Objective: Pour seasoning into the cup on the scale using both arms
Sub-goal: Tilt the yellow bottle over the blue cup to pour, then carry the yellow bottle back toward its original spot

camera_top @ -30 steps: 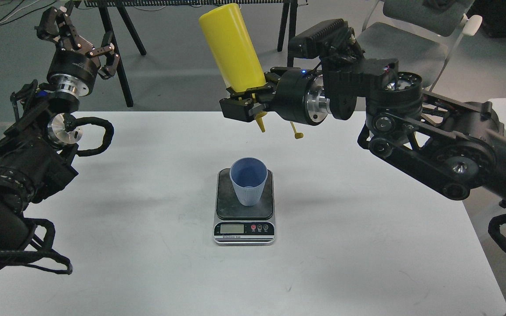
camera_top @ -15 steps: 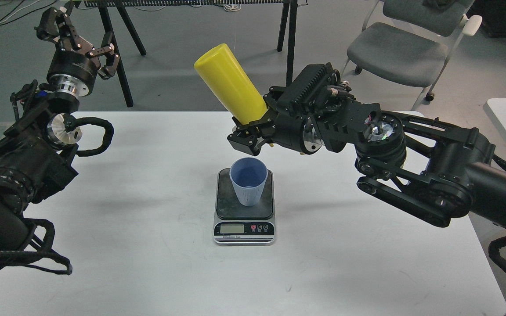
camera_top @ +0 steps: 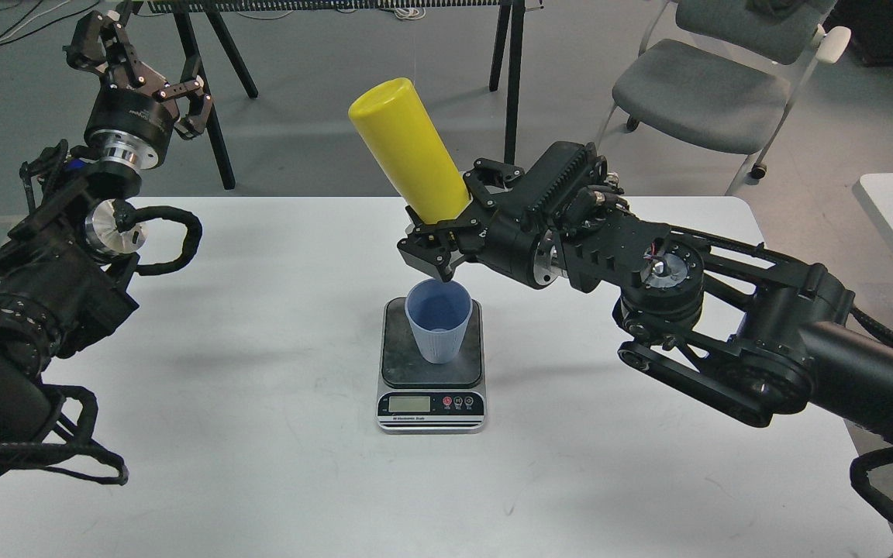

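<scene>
right gripper [camera_top: 446,236]: centre of the frame, clamped around the neck end of the yellow cylindrical plastic squeeze bottle [camera_top: 408,147], carrying it upside down.
bottle: tilted, base toward the upper centre, nozzle end hidden behind the gripper frame just above the cup's rim.
cup: small light-blue tapered plastic tumbler [camera_top: 439,322], upright on the dark platform of the small silver digital kitchen scale [camera_top: 431,368], centre of the white table [camera_top: 260,434].
scale display: facing the lower edge, too small to read.
left gripper [camera_top: 140,66]: upper left of the frame, raised well clear of the table, fingers spread apart, holding nothing.
background: grey chair [camera_top: 694,93] in the upper right.
</scene>
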`<state>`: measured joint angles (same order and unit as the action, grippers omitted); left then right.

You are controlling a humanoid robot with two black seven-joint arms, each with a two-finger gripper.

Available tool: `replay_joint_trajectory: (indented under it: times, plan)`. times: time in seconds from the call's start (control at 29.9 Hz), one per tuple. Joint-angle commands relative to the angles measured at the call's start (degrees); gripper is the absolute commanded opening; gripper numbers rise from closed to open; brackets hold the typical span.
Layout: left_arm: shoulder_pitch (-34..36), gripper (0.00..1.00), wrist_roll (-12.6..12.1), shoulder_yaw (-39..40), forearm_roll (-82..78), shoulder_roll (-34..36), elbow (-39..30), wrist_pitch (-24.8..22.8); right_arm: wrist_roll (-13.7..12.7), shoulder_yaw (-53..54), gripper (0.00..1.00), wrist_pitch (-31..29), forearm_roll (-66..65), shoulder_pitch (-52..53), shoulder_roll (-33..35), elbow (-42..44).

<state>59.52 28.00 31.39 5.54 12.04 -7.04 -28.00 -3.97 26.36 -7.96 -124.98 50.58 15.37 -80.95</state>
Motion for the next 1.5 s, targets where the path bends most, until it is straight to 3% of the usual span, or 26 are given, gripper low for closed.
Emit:
replay_joint_trajectory:
  times: [0.0,0.77,1.1,1.17,1.24,1.4,1.47]
  plan:
    - [-0.1,0.93,0.0,-0.01,0.0,0.0,-0.08,0.0,0.02,0.09,0.35,1.63,-0.02,-1.1,-1.04,0.88]
    - [-0.1,0.94,0.0,0.17,0.0,0.27,-0.08,0.0,1.33,0.18,0.34,8.22,-0.02,-3.91,-3.77,5.27]
    - [0.16,0.94,0.0,0.08,0.0,0.09,0.01,0.0,1.34,4.56,0.35,7.0,-0.02,-4.0,-3.85,6.5]
    - [0.42,0.94,0.0,0.08,0.0,0.18,-0.08,0.0,0.55,7.99,0.36,4.02,1.21,-3.65,-4.2,7.2]
    - [0.51,0.94,0.0,-0.01,0.0,0.18,0.01,0.0,-1.29,12.2,0.36,-1.33,11.19,-2.95,-4.38,7.9]
    - [0.43,0.94,0.0,-0.01,0.0,0.27,0.01,0.0,-9.19,22.58,0.36,-10.75,41.15,-0.05,-3.33,12.91]
    - [0.43,0.94,0.0,-0.1,0.0,0.09,-0.08,0.0,-13.94,24.78,0.36,-14.44,56.52,1.0,-1.49,15.63]
